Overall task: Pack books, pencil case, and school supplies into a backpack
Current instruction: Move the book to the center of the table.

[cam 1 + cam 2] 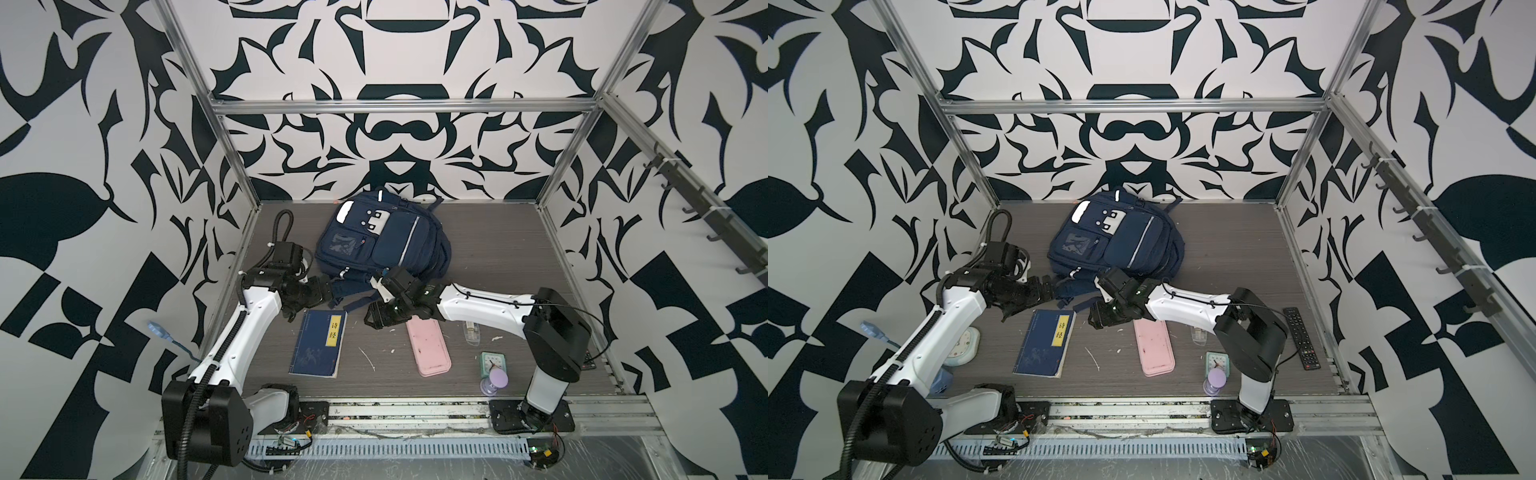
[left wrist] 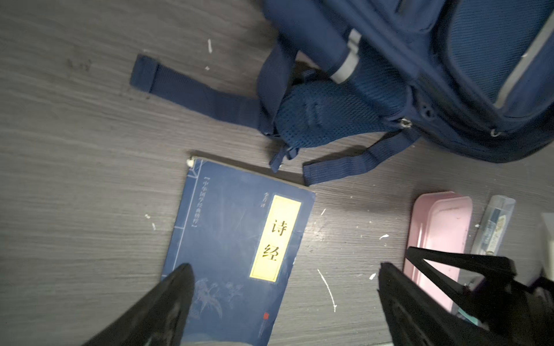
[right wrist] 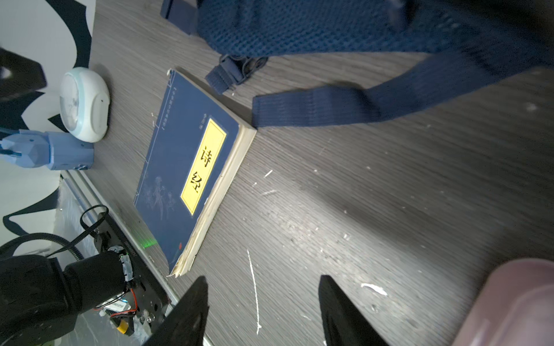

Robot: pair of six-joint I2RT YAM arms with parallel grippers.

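Observation:
The navy-blue backpack (image 1: 382, 241) (image 1: 1117, 241) lies flat at the back of the table, front pockets up. Its straps (image 2: 192, 90) trail toward the front. A navy book (image 1: 318, 343) (image 1: 1044, 343) (image 2: 236, 254) (image 3: 186, 167) with a yellow label lies flat in front of it. The pink pencil case (image 1: 428, 347) (image 1: 1153, 347) (image 2: 437, 233) lies to the book's right. The clear school supplies packet (image 1: 471, 332) (image 2: 494, 227) lies beyond that, partly under the right arm. My left gripper (image 1: 291, 311) (image 2: 284, 265) hangs wide open and empty over the book's far left corner. My right gripper (image 1: 376, 318) (image 3: 263, 277) is open and empty above bare table, between book and pencil case.
A mint-green clock (image 1: 492, 361) and a purple hourglass-shaped thing (image 1: 494, 380) stand at the front right. A black remote (image 1: 1302, 338) lies by the right wall. At the left edge are a round white clock (image 1: 963, 347) (image 3: 84, 104) and a blue object (image 3: 54, 152).

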